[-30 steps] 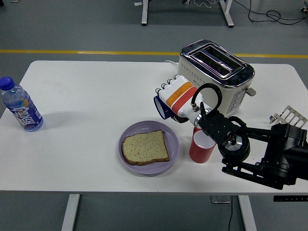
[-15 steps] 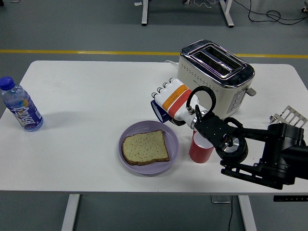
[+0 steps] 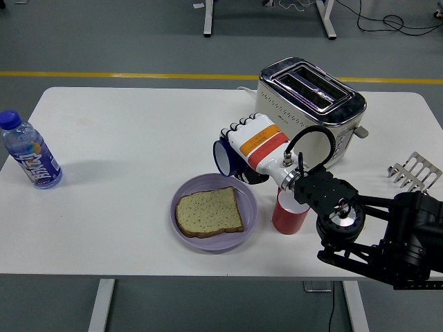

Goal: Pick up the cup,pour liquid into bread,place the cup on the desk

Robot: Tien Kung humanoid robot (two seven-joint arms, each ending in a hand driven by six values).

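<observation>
White fingers of right hand (image 3: 243, 143) curl around dark blue cup (image 3: 225, 159), tipped sideways, mouth facing left, held above table (image 3: 124, 138) just past lilac round plate (image 3: 242, 228). Square bread slice (image 3: 208, 211) lies flat on plate. Red cylinder cup (image 3: 287, 216) beside plate; shiny chrome toaster (image 3: 311, 104) behind.

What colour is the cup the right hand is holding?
Dark blue outside, white inside. The head view shows the cup, tipped on its side in the right hand.
</observation>
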